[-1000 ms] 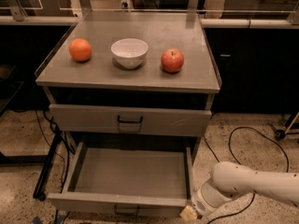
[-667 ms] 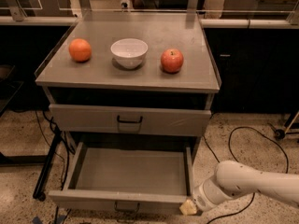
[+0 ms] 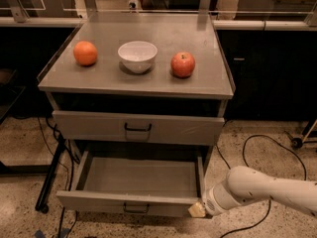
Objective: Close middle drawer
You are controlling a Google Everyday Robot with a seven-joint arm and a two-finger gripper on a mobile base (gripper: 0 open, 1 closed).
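The middle drawer point(image 3: 133, 202) is pulled far out of the grey cabinet. Its long shallow tray point(image 3: 141, 176) has nothing in it, and a small black bar handle point(image 3: 135, 209) sits at the centre of its flat front. My gripper point(image 3: 196, 210) comes in from the lower right on a white arm point(image 3: 262, 190) and sits at the right end of the drawer front, touching or nearly touching it. Only a pale tip of it shows. The taller top drawer point(image 3: 137, 128) above is closed.
On the cabinet top point(image 3: 148, 78) sit an orange point(image 3: 85, 53), a white bowl point(image 3: 137, 56) and a red apple point(image 3: 183, 64). Black cables point(image 3: 247, 152) lie on the speckled floor to the right. A black stand leg point(image 3: 49, 177) is at the left.
My arm and gripper have shifted slightly in toward the cabinet, at the right end of the drawer front. The drawer has been pushed in slightly.
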